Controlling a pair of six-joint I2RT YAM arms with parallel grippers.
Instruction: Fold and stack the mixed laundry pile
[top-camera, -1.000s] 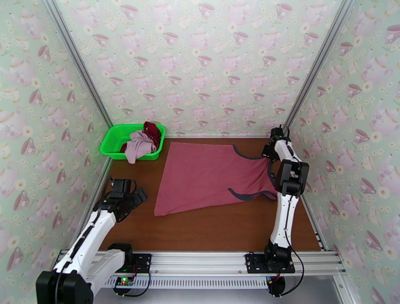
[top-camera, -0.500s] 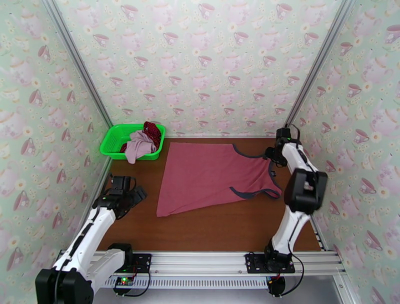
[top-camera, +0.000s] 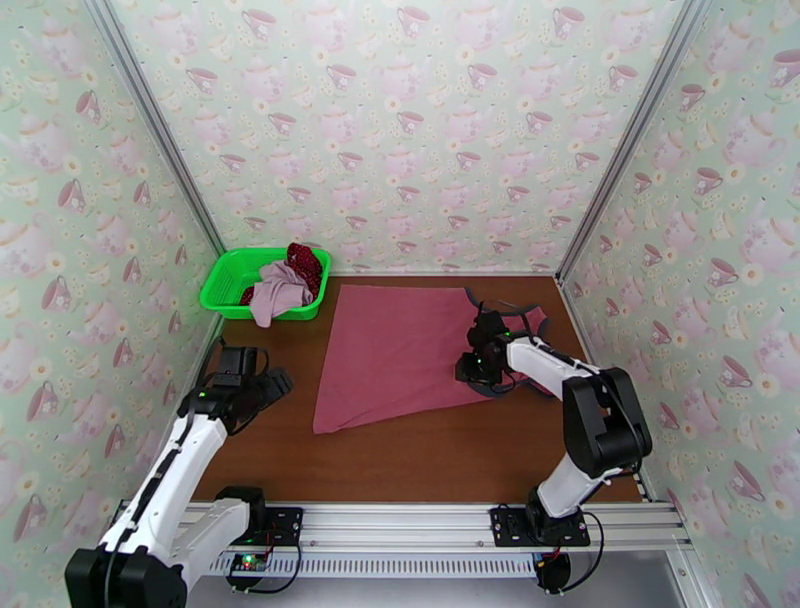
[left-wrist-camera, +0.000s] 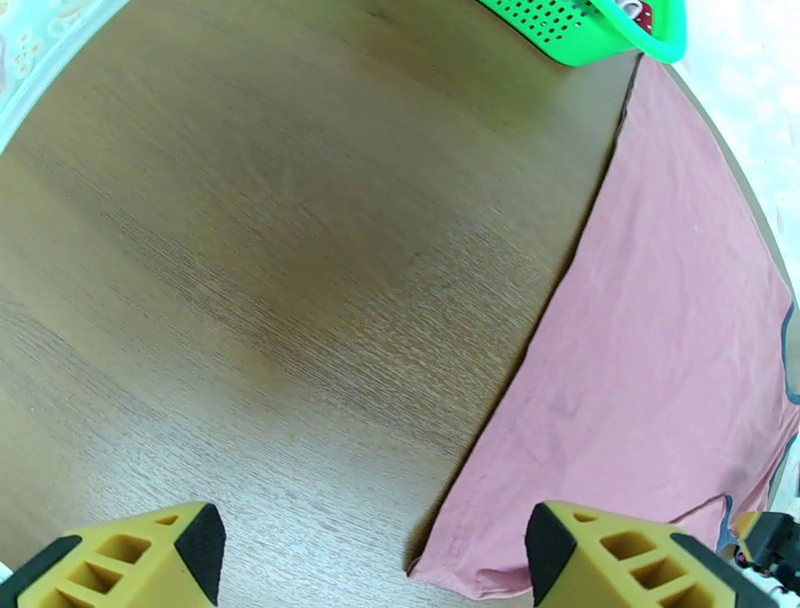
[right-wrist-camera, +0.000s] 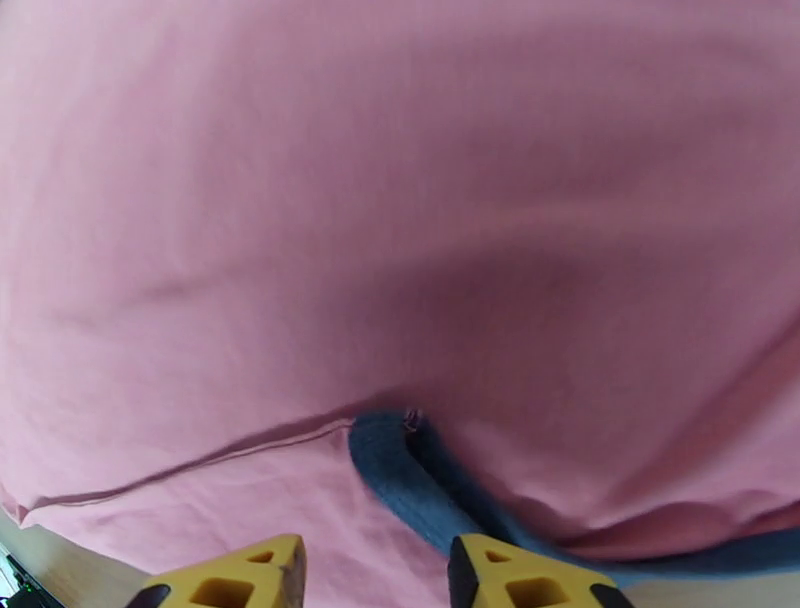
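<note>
One tank top (top-camera: 400, 350) spread on table (top-camera: 450, 450); pink piece (top-camera: 280, 290), dotted cloth (top-camera: 306, 262) in one basket (top-camera: 222, 290); left gripper (left-wrist-camera: 370, 540) open wide; right gripper (right-wrist-camera: 375, 565) half-parted at trim (right-wrist-camera: 400, 480), grip unclear

The left arm reaches far along the left side, with the forearm stretched out. The left gripper (top-camera: 270, 384) hangs high, and its yellow fingertips (left-wrist-camera: 130, 560) stand wide apart. The right arm is bent sharply at the elbow and points left towards the middle. The right gripper (top-camera: 468, 368) faces down, its jaws only half apart
</note>
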